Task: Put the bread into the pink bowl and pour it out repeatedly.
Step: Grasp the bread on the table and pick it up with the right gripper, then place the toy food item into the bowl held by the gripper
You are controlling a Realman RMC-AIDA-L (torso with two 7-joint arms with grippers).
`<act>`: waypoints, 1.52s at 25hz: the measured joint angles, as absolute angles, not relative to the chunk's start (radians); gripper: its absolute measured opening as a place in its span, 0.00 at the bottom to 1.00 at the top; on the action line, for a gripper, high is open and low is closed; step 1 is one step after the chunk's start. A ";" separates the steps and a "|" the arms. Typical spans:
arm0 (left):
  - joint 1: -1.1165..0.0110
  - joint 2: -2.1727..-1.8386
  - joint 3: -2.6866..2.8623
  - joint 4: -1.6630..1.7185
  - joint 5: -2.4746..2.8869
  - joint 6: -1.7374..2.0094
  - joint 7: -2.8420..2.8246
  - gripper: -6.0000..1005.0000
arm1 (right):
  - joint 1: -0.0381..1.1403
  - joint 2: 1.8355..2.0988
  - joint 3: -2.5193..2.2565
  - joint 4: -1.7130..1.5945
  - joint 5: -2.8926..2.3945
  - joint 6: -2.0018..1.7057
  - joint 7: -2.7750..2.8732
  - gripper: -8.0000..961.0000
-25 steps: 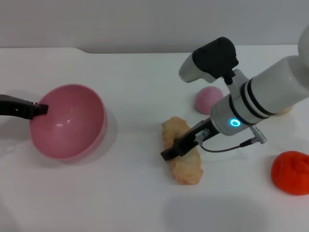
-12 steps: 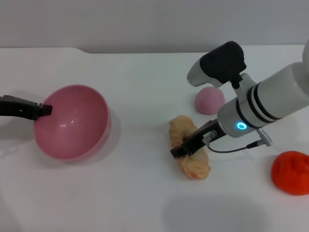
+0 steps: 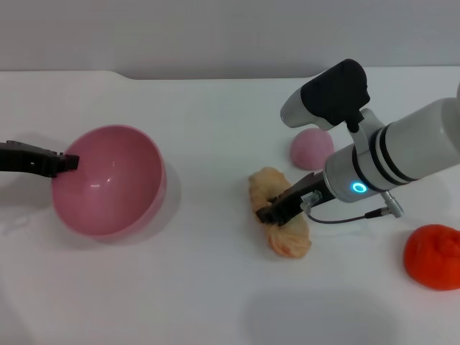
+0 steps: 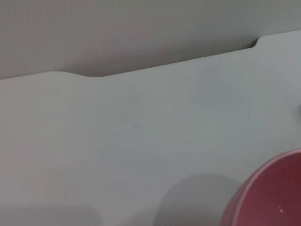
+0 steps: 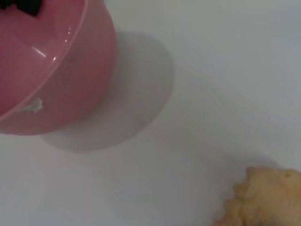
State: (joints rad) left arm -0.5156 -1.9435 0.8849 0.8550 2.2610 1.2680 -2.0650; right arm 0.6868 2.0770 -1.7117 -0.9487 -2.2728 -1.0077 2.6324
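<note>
The right gripper (image 3: pixel 277 210) has its dark, slim fingers closing across the middle of the bread (image 3: pixel 280 223), an elongated toy loaf with a pale tan, porous, lumpy surface that lies on the white table (image 3: pixel 215 287) with one end pointing toward the robot. Behind the fingers, the wrist is a white cylinder with black bands and a glowing blue ring, topped by a rounded black-and-grey housing, with a thin cable looping below it. The right wrist view shows one scalloped, crumbly-looking end of the loaf at the edge of the picture. Well to the left of the bread stands the pink bowl (image 3: pixel 111 180), a deep, glossy plastic hemisphere tilted so its opening faces up and toward the robot. The left gripper (image 3: pixel 63 162) reaches in from the left edge as a black, narrow shape, its fingers pinched on the bowl's near-left rim. Just behind the right wrist sits a small matte pink dome-shaped ball (image 3: pixel 311 149), and near the right edge of the table lies a bumpy red-orange lump (image 3: pixel 433 256).
</note>
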 joint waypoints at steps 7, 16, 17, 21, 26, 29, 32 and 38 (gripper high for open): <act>-0.518 -1.941 0.885 0.856 2.261 1.271 -2.069 0.05 | 0.687 2.076 -1.709 -0.958 -2.274 -0.996 2.632 0.22; -0.522 -1.940 0.888 0.856 2.261 1.272 -2.072 0.05 | 0.668 2.075 -1.712 -0.992 -2.274 -0.986 2.631 0.17; -0.522 -1.939 0.890 0.855 2.261 1.272 -2.073 0.05 | 0.660 2.075 -1.712 -1.008 -2.274 -0.983 2.631 0.16; -0.523 -1.938 0.895 0.855 2.261 1.272 -2.074 0.05 | 0.622 2.075 -1.704 -1.075 -2.283 -0.978 2.631 0.16; -0.531 -1.936 0.896 0.855 2.261 1.273 -2.077 0.05 | 0.565 2.076 -1.693 -1.195 -2.349 -0.957 2.635 0.15; -0.535 -1.935 0.896 0.852 2.261 1.274 -2.078 0.05 | 0.525 2.076 -1.672 -1.279 -2.363 -0.934 2.636 0.15; -0.538 -1.935 0.896 0.850 2.262 1.279 -2.078 0.05 | 0.485 2.077 -1.644 -1.376 -2.363 -0.902 2.630 0.14; -0.542 -1.938 0.931 0.853 2.263 1.284 -2.095 0.05 | 0.454 2.084 -1.637 -1.583 -2.361 -0.832 2.576 0.14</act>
State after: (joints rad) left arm -0.5416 -1.9382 0.9314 0.8531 2.2627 1.2844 -2.0954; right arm 0.4543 2.0841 -1.6375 -1.5826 -2.3606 -0.8316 2.5760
